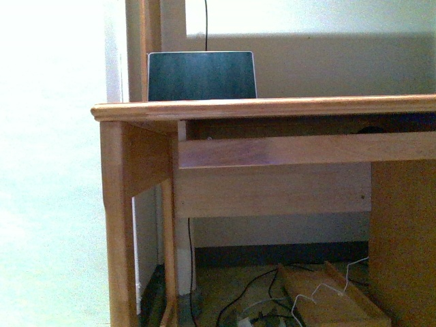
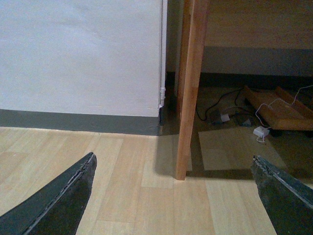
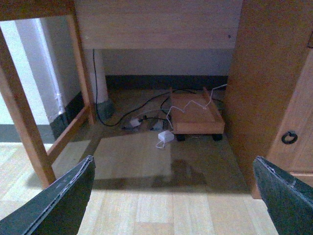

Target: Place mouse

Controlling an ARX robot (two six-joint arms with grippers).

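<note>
Mouse (image 1: 371, 129), a dark rounded sliver, shows above the smooth wooden tray (image 1: 306, 148).

Desk leg (image 2: 190, 98) ahead — bare floor (image 2: 137, 191) before it; cables (image 3: 136, 121), wheeled tray (image 3: 195, 117) under desk (image 1: 266, 107).

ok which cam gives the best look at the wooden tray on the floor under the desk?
Right wrist view: the wooden tray shows whole and unobstructed, near the middle of the frame. The left wrist view catches the tray side-on, cut by the frame edge. The front view shows it cropped at the bottom.

Left gripper (image 2: 172, 157) and right gripper (image 3: 172, 159) — both spread wide, empty, aimed low.
</note>
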